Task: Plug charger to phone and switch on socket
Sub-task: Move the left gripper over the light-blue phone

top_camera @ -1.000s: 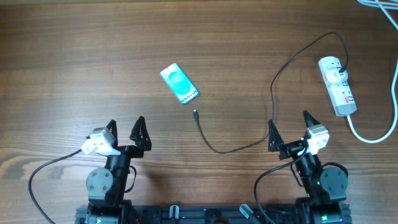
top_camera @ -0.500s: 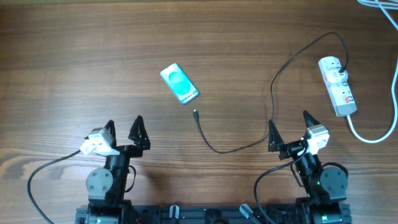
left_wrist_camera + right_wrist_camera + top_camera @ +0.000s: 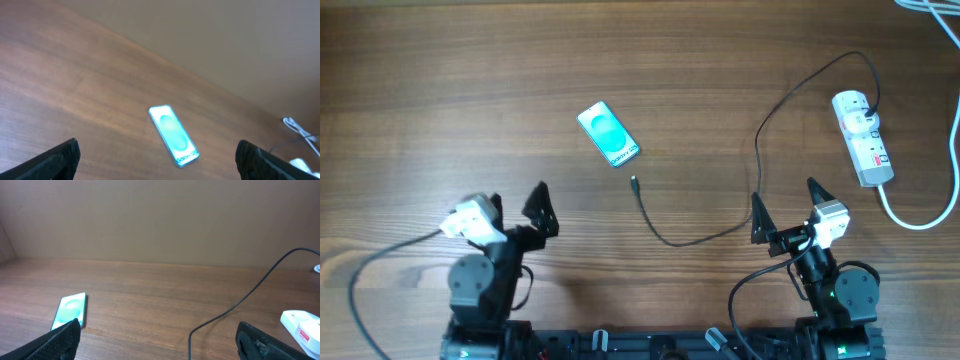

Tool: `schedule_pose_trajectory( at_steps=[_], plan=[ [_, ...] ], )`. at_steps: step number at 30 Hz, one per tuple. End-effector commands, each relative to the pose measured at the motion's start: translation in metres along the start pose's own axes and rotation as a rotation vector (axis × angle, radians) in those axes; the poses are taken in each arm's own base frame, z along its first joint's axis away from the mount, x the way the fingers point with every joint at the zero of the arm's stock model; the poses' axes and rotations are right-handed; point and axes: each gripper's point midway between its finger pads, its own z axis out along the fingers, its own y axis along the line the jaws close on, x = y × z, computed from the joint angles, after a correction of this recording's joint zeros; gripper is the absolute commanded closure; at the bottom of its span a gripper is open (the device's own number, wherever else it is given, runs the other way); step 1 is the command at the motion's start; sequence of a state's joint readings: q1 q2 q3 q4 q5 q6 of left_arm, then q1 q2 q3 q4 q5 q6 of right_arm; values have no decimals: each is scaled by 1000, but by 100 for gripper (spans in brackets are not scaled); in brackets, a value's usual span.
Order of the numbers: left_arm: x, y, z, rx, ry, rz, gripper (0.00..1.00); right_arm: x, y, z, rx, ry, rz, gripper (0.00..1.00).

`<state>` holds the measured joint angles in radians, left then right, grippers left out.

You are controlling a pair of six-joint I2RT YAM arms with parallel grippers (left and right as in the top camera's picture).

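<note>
The left arm (image 3: 477,281) has swung a little toward its own left, carrying the left gripper (image 3: 516,196) and its white wrist camera (image 3: 468,215) leftward, and the black cable (image 3: 390,250) trailing from it has shifted left too.

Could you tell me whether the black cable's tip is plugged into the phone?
No, the thin black cable's connector tip lies apart from the rectangular teal-screened smartphone.

Two pincers are counted: one left pincer (image 3: 518,195) and one right pincer (image 3: 783,192). One phone (image 3: 609,136) is seen ahead of the left pincer. One charger (image 3: 757,165) is seen ahead of the right pincer, and one socket (image 3: 863,138) further to its right. Beyond that, one thick white cord (image 3: 910,222) and one thinner black cable (image 3: 930,12) are counted.
</note>
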<state>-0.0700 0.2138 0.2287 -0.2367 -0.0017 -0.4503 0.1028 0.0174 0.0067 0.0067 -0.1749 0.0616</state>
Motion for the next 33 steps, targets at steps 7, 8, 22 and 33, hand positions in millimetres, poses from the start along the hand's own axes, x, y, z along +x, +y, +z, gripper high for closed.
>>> schedule_pose_trajectory(
  at_steps=[7, 8, 22, 33],
  plan=[
    [-70, -70, 42, -71, 461, 15, 0, -2, -4, 0, 22, -10, -10, 0],
    [-66, -72, 49, -92, 543, 2, 0, -2, -4, 0, 22, -10, -10, 0],
    [27, -77, 98, -55, 1055, -197, 96, -2, -4, 0, 22, -9, -10, 0],
    [71, -70, 103, -242, 1088, -144, 96, -2, -4, 0, 22, -10, -10, 0]
  ],
)
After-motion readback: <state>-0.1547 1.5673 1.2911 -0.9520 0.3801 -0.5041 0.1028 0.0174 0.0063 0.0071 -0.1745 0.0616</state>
